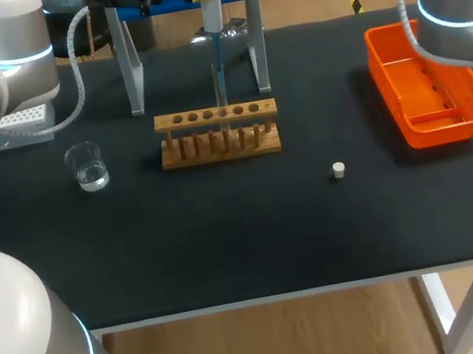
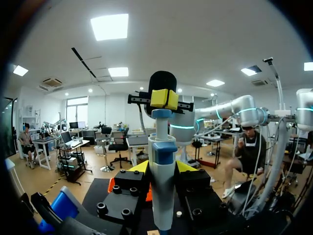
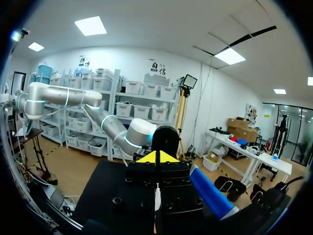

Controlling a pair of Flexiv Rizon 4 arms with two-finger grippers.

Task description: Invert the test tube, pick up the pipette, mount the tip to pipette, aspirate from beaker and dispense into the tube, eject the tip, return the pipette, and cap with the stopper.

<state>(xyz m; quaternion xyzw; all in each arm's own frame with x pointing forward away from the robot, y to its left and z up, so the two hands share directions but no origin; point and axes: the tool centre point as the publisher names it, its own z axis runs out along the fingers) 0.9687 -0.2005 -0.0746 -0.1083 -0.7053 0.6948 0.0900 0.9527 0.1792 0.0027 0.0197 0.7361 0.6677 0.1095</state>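
Observation:
The pipette (image 2: 162, 181), white with a blue band, stands upright between my left gripper's (image 2: 162, 169) yellow-tipped fingers, which are shut on its body. My right gripper (image 2: 164, 99) is shut, its yellow tips together on top of the pipette's plunger; from its own wrist its tips (image 3: 156, 157) meet over the white pipette (image 3: 157, 198). From the head camera the pipette (image 1: 209, 0) hangs over the wooden rack (image 1: 218, 132), its tip (image 1: 218, 66) pointing down into the test tube (image 1: 220, 89) standing there. The beaker (image 1: 88, 166) with liquid sits left of the rack. The white stopper (image 1: 338, 170) lies to the front right.
A grey pipette stand (image 1: 132, 67) with a blue bar straddles the area behind the rack. A white tip box (image 1: 19, 122) sits at the back left and an orange tray (image 1: 425, 82) at the right. Black mat covers the table.

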